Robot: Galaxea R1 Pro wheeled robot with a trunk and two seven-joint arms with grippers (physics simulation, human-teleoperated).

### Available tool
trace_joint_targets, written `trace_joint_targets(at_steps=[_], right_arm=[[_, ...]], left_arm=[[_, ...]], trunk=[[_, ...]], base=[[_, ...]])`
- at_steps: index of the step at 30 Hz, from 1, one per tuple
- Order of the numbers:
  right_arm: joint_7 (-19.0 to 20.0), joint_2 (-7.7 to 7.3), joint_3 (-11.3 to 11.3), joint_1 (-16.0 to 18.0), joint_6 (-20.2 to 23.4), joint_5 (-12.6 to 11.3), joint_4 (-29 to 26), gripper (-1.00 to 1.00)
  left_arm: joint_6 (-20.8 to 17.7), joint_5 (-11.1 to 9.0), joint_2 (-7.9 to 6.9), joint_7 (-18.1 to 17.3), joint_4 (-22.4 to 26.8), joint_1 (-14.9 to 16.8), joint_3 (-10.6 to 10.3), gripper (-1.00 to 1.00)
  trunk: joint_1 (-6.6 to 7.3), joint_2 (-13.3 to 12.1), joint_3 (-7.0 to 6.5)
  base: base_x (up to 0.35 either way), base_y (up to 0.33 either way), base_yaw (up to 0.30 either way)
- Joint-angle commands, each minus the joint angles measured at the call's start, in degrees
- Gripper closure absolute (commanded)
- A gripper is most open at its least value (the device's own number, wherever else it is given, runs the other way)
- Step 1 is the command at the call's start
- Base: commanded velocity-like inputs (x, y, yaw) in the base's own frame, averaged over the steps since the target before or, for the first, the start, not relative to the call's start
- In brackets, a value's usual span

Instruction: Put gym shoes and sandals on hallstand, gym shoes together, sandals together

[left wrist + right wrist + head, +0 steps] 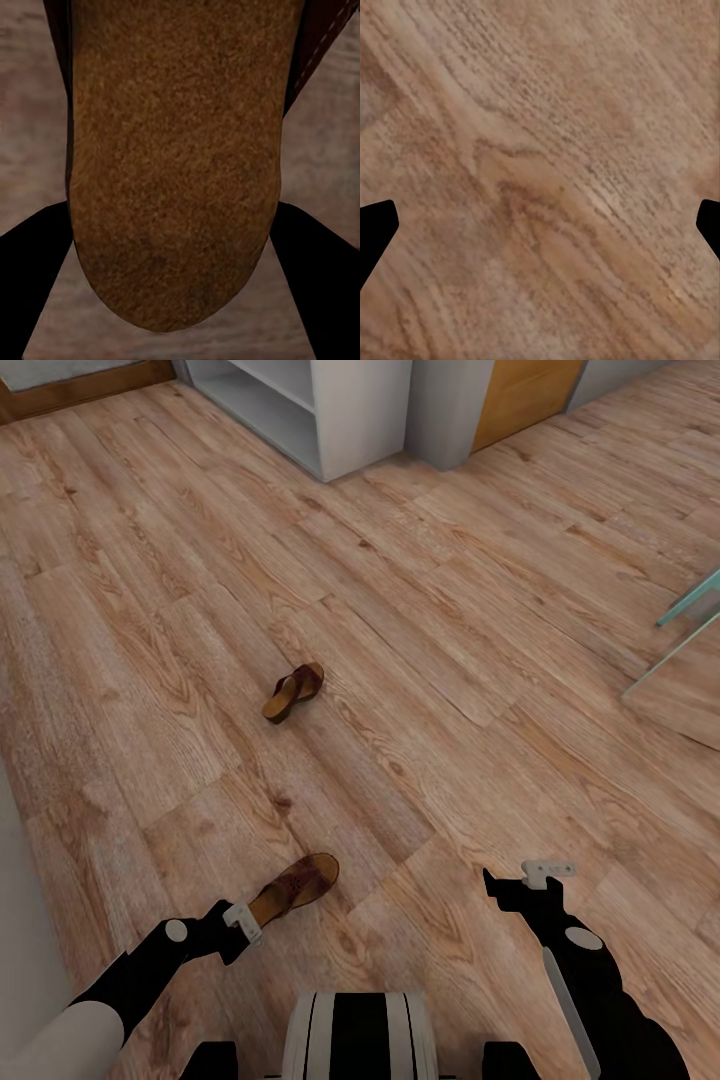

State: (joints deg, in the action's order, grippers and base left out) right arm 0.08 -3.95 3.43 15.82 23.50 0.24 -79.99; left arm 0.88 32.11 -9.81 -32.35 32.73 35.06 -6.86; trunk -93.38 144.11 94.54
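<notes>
Item one: near brown leather slip-on sandal (295,887), heel between my left gripper (240,922) fingers, which flank it; whether they clamp it, I cannot tell. Item two: far matching sandal (294,693) on the wood-plank floor (480,660); right gripper (520,885) spread wide, empty. I judge pickup in hand; next, lifting toward the far pale grey shelved rack (300,410).
</notes>
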Motion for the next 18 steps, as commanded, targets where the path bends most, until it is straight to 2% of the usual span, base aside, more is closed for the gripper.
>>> trace_joint_targets(at_steps=[1,3,4,5,8,12,18], right_arm=[[0.0,-0.01,0.0,0.0,0.3,0.0,-0.1,-1.00],[0.0,-0.01,0.0,0.0,0.3,0.0,-0.1,-1.00],[0.1,0.01,0.0,0.0,0.3,0.2,0.2,-1.00],[0.1,0.00,0.0,0.0,0.2,0.3,0.2,-1.00],[0.1,-0.05,0.0,0.0,0.2,0.4,0.6,-1.00],[-0.2,1.05,-0.6,-0.7,1.5,0.5,-0.7,-1.00],[-0.3,0.98,-0.6,-0.5,3.5,0.5,-2.7,-1.00]], left_arm=[[0.1,0.6,-0.04,0.0,0.1,0.0,-0.1,1.00],[0.2,0.5,-0.04,0.0,0.2,0.0,-0.1,1.00],[-0.1,0.5,-0.19,-0.2,3.4,-0.5,0.0,1.00],[-0.1,0.3,-0.20,-0.2,3.8,-0.5,0.2,1.00],[-0.1,0.2,-0.19,-0.2,4.0,-0.5,0.5,1.00],[-1.4,1.0,-0.20,-1.4,3.6,-1.3,0.2,1.00],[-2.2,1.1,-0.14,-1.2,4.7,-1.5,0.2,1.00]], trunk=[[0.01,0.0,0.03],[0.01,0.0,0.03],[0.03,0.0,-0.19],[0.06,0.0,-0.41],[0.13,-0.1,-1.08],[0.14,-0.1,-1.07],[0.14,-0.1,-1.07]], base=[[0.000,0.000,0.000],[0.000,0.000,0.000],[0.000,0.000,0.000],[0.000,0.000,0.000],[0.000,0.000,0.000],[0.000,0.000,0.000],[0.000,0.000,0.000]])
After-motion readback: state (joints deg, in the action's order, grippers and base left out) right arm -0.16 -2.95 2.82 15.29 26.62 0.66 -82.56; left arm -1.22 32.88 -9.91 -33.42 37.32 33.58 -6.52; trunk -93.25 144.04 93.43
